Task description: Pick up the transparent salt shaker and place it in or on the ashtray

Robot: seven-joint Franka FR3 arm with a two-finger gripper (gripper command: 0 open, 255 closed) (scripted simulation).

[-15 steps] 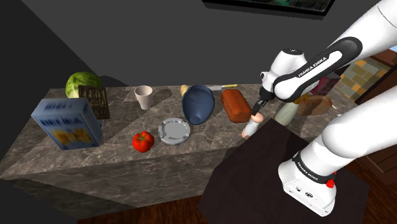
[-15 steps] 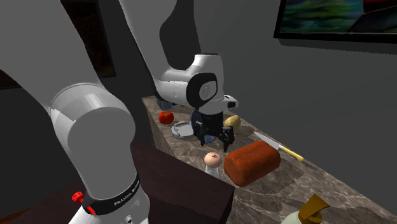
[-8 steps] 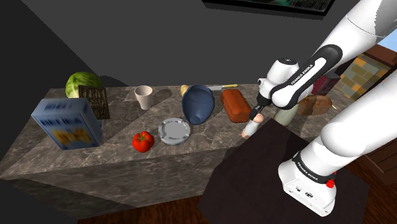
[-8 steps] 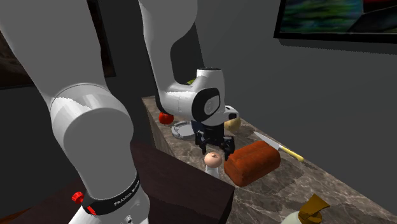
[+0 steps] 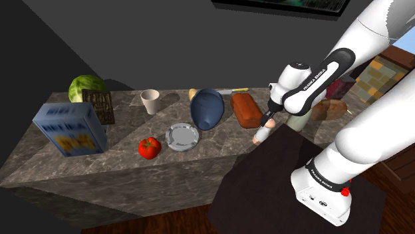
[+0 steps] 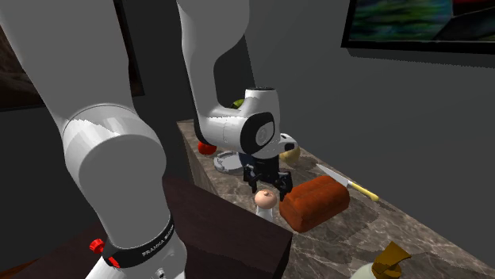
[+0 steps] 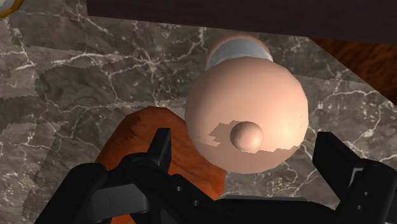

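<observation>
Jaws are spread wide, one each side of the salt shaker [image 7: 245, 108], not pinching it afaict. In the wrist view there's a gap btw each black finger [image 7: 160, 149] and the shaker's pinkish dome cap. So the gripper [image 7: 248, 153] is straddling the cap, nothing grabbed.

Shaker [image 5: 261, 135] stands upright on the marble counter [image 5: 120, 166], right at the edge by the dark stand [image 5: 286, 179] and just beside the reddish-brown loaf [image 5: 246, 110]. Body looks pale/greyish under the cap.

Ashtray [image 5: 182, 137] is the round grey one, well apart from the shaker toward the shoulder view's left, sitting btw the tomato [image 5: 149, 147] and the blue bowl [image 5: 207, 108].

In the second exterior view the gripper [image 6: 267, 184] hangs right over the shaker [image 6: 264, 204], w/ the loaf [image 6: 314, 202] next to it and the ashtray [image 6: 227, 162] behind the arm.
</observation>
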